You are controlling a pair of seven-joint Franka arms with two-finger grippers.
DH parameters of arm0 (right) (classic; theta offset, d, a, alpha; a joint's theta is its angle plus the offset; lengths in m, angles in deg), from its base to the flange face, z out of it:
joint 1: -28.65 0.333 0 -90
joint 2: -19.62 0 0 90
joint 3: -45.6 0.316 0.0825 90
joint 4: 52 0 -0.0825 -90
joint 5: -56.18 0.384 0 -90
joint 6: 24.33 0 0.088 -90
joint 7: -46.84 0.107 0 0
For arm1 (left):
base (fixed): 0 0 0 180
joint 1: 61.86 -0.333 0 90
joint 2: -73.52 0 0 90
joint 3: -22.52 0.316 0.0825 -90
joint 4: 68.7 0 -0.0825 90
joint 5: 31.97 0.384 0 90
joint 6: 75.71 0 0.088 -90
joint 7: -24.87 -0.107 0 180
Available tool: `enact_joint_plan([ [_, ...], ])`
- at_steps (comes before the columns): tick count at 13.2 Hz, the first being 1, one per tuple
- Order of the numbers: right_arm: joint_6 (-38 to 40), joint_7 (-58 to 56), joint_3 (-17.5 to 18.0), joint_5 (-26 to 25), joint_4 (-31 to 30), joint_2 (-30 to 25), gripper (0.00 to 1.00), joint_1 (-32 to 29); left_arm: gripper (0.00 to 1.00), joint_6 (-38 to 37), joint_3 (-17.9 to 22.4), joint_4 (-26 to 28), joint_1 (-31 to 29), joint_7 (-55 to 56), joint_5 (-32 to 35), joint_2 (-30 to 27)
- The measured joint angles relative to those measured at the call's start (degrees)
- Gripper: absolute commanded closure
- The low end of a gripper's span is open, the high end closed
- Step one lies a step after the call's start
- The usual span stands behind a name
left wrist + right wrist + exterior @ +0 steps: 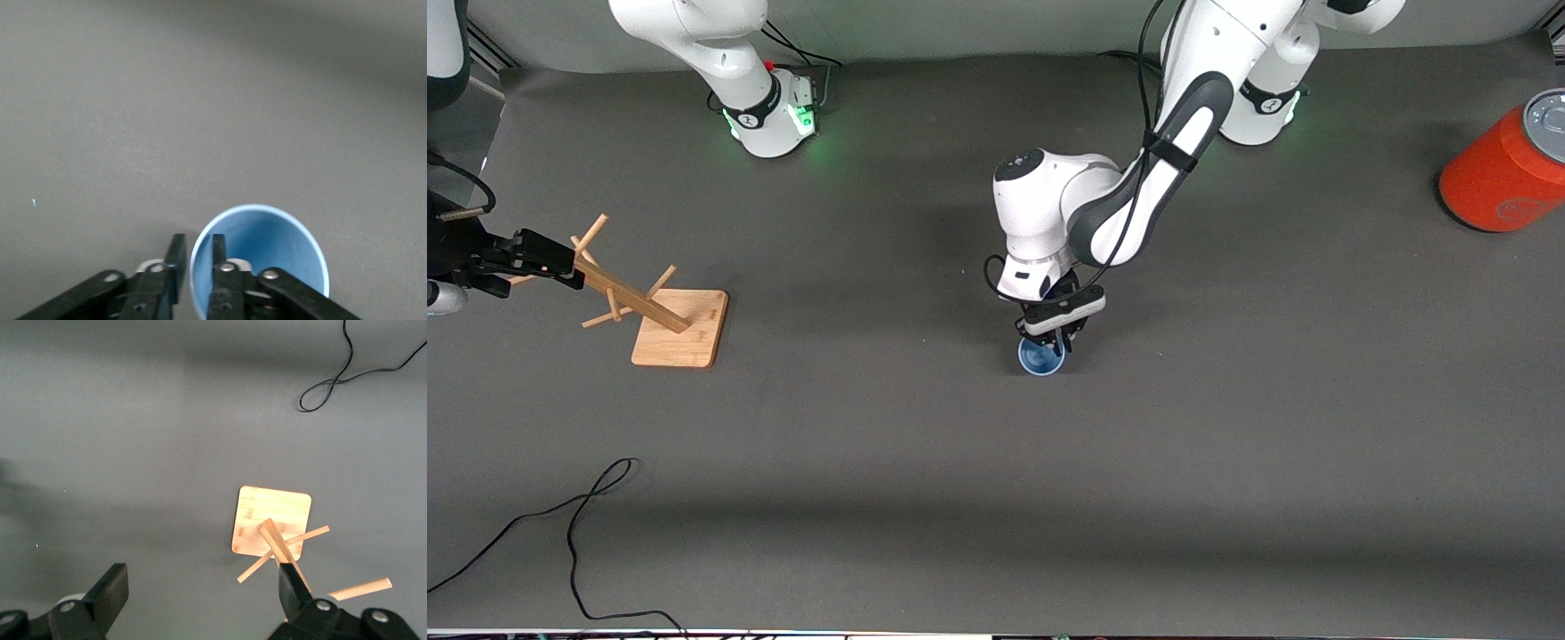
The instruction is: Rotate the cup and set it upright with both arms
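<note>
**Cup tipped mid-worktop, left jaws straddling its rim**

I see the cup (pixel 1040 358) tipped, its mouth leaning toward the front camera, roughly midway between the two arms' ends. My left gripper (pixel 1059 340) is down on it: in the left wrist view one finger sits inside the pale-blue cup (pixel 267 247) and the other just outside the wall, so the jaws bracket the rim. The gap looks slightly wider than the wall, and I cannot tell whether they are pinching it or slack.

My right gripper (pixel 560 258) waits up over the wooden peg rack (pixel 667 320) toward the right arm's end, jaws spread wide and grasping nothing.

An orange canister (pixel 1507 169) with a grey lid stands at the left arm's end. A black cable (pixel 574 533) lies nearer the front camera than the rack.
</note>
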State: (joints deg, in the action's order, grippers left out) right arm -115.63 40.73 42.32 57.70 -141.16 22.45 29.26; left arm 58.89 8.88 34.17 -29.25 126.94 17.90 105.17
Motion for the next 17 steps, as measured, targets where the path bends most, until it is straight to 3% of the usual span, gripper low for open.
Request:
enact_joint_plan([
  [5,0.0,1.27,-0.1,0.0,0.01,-0.03,0.0,-0.01,0.0,-0.03,0.46,-2.03,-0.69,0.3,-1.06,-0.86],
  [7,0.0,1.32,-0.1,0.0,0.01,-0.04,0.0,-0.01,0.0,-0.18,0.55,-3.26,-1.53,-2.61,-5.67,-1.72],
  [12,0.0,1.34,-0.1,0.0,0.02,-0.07,0.0,-0.01,0.0,-11.07,0.99,-11.37,-7.44,-30.82,-26.44,-4.78],
  [17,0.4,1.33,-0.1,-0.87,0.0,-0.11,0.0,0.02,0.0,-29.36,1.46,-17.03,-22.02,-63.49,-39.18,-12.26],
])
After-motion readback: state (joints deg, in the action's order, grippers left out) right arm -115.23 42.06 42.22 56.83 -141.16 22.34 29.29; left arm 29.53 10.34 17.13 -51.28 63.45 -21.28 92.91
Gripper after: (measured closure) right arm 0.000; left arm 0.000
